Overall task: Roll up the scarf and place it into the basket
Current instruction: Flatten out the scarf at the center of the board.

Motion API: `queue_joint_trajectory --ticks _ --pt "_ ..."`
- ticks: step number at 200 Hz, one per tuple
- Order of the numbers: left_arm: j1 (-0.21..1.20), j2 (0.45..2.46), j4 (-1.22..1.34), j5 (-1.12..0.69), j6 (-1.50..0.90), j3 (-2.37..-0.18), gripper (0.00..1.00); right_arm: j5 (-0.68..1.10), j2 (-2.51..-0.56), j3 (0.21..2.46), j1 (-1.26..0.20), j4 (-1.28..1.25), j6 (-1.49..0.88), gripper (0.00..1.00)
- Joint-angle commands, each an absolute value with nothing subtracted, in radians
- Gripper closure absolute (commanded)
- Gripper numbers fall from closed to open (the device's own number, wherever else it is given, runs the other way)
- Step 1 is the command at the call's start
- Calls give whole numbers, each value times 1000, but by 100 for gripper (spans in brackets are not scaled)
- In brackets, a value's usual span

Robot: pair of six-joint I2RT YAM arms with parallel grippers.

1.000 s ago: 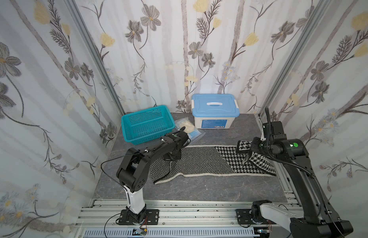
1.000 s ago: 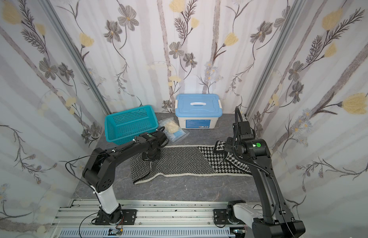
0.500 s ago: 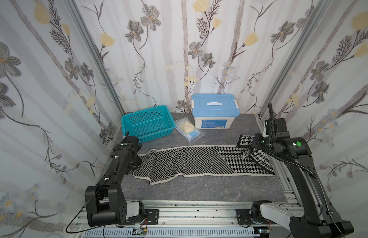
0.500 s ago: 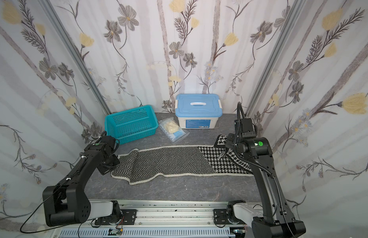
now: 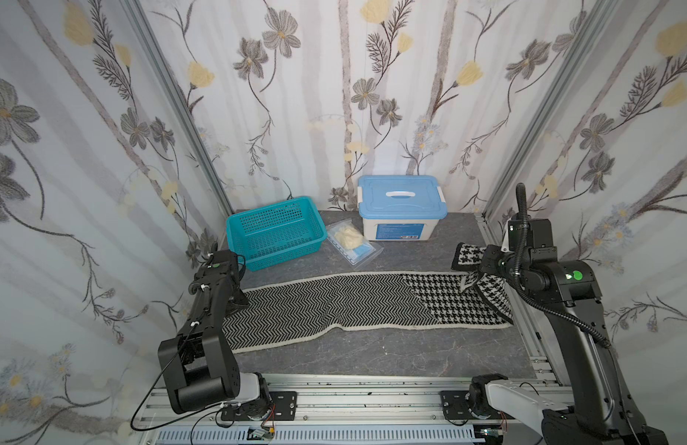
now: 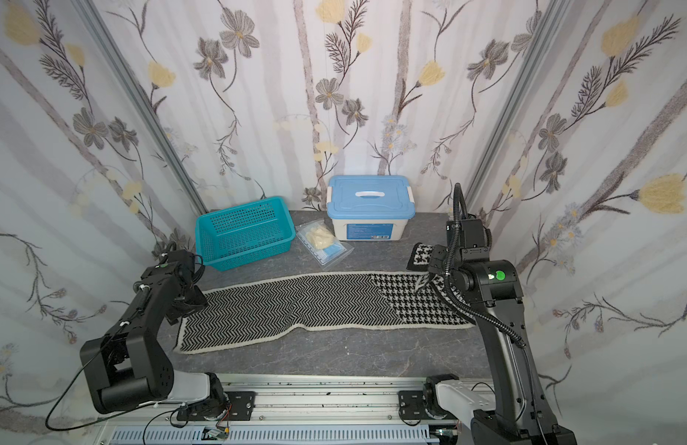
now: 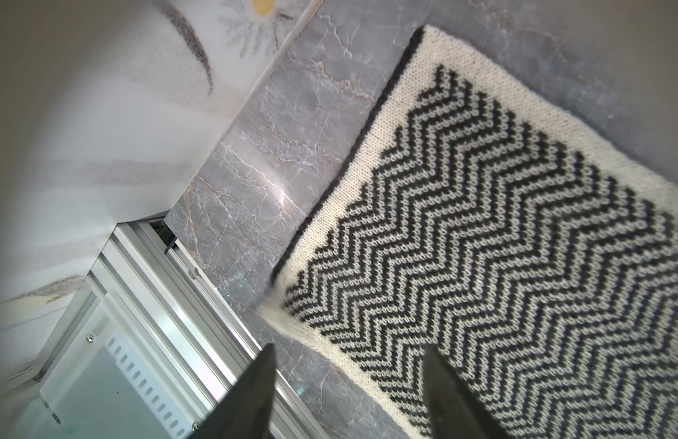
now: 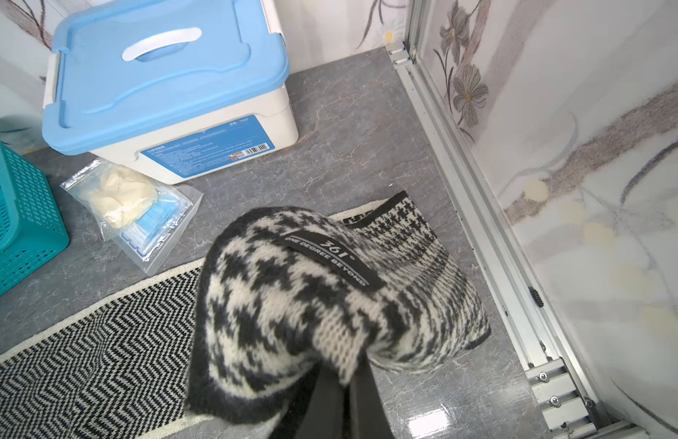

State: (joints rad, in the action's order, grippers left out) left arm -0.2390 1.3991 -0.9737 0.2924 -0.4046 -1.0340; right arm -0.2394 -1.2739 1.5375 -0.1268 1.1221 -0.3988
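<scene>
- Black-and-white knit, the scarf (image 5: 353,304) lay stretched out flat across the grey table (image 5: 372,358). Its zigzag part lay toward the left arm and its houndstooth part toward the right arm.
- The basket (image 5: 274,231) stood at the back of the table, behind the zigzag end and apart from it. No part of the scarf was in it.
- The left gripper (image 7: 348,347) hung over the near corner of the zigzag end. Its fingers (image 7: 261,380) stood well apart and held nothing: one tip was over bare table, the other over the knit.
- The right gripper (image 8: 348,380) had its fingers pressed together, clamped on the houndstooth end.
- That end was raised off the table and draped back over the jaws, and a black label (image 8: 329,258) on it faced up.
- In both top views the raised end showed as a fold beside the right wrist.
- A clear bag (image 5: 351,242) lay between the basket and a white box (image 5: 401,231) with a blue lid (image 5: 401,202), behind the scarf and not touching it.
</scene>
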Motion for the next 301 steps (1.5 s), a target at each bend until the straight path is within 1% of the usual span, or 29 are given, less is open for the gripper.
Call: queue_joint_trajectory --ticks 1,3,5,14,39,61,88,113,149,173,221,236,253,267,283,301 --pt "-188 1385 -1006 278 -389 -1075 13 -267 -1297 1580 -132 1127 -385 100" --pt "-178 1384 -1011 277 -389 -1081 10 -267 -1297 1582 -134 1127 -385 100" --pt "-167 1383 -1015 275 -391 -1088 9 -267 -1298 1587 -134 1127 -385 100" --pt "-100 1377 -1025 248 -399 -1114 7 -267 -1302 1599 -139 1129 -388 100" --pt "139 1376 -1013 95 -483 -1139 8 -267 -1313 1640 -151 1147 -394 100" --pt "329 1413 -920 6 -611 -1119 10 -267 -1319 1676 -152 1158 -405 100" --pt "503 1521 -731 -81 -735 -1105 11 -289 -1366 1830 -152 1207 -378 100" --pt "613 1678 -635 -105 -752 -1145 11 -319 -1442 2038 -145 1263 -333 100" --pt "678 1848 -546 -135 -760 -1186 12 -311 -1565 2322 -127 1349 -317 100" --pt "724 1939 -525 -168 -759 -1246 12 -305 -1629 2441 -106 1388 -313 100" --pt "807 2107 -561 -197 -777 -1441 12 -260 -1708 2651 25 1446 -270 100" --pt "805 2138 -600 -176 -764 -1488 12 -241 -1720 2681 62 1445 -260 100" --pt "794 2145 -614 -160 -734 -1473 12 -235 -1721 2685 96 1438 -238 100" --pt "786 2149 -614 -184 -697 -1460 12 -248 -1729 2719 138 1432 -205 100" --pt "787 2165 -620 -216 -653 -1433 11 -185 -1745 2750 221 1425 -232 100" --pt "787 2167 -641 -232 -619 -1426 11 -180 -1777 2782 247 1416 -233 100"
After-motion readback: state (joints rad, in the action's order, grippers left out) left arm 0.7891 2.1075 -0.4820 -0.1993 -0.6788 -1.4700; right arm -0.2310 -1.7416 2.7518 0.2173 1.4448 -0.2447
